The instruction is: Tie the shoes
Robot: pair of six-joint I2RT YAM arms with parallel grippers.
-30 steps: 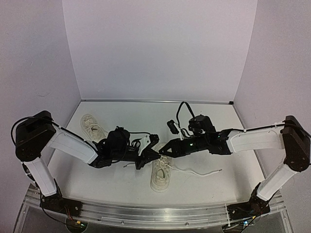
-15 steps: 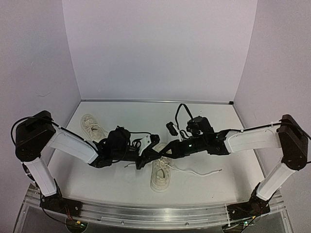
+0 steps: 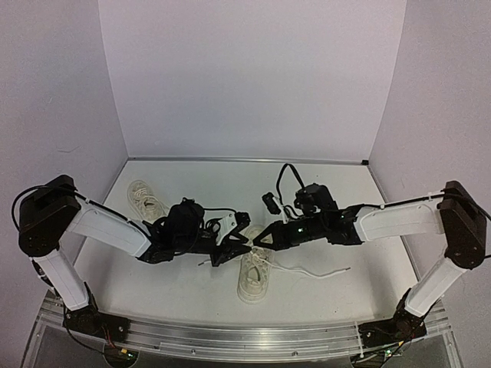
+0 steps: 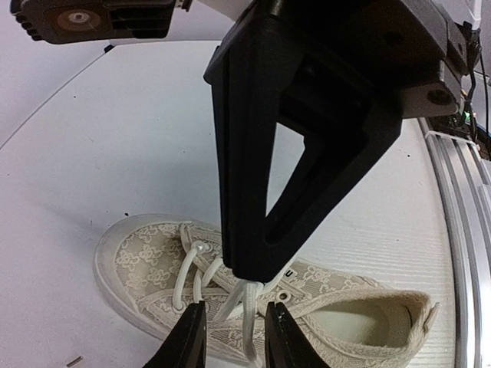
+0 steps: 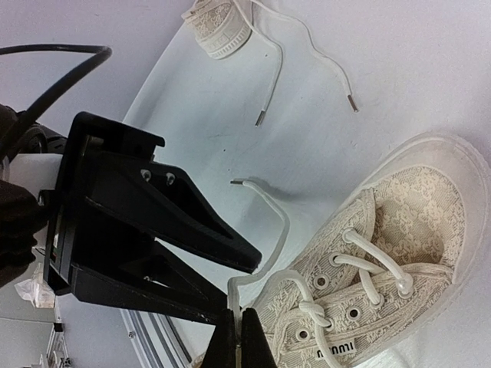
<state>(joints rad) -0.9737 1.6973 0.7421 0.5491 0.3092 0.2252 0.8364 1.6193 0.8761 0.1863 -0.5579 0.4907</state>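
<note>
Your right gripper (image 5: pixel 236 337) closed since earlier, now pinching lace (image 5: pixel 285 228) of near shoe (image 5: pixel 414 215); left gripper (image 4: pixel 234 337) spread, releasing for handover.

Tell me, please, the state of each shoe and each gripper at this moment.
near shoe: upright, laced, no bow tied.
far shoe: upright, untied, its lace ends loose on the table.
left gripper: open, fingers either side of the near shoe's lace.
right gripper: shut on the near shoe's lace.
</note>
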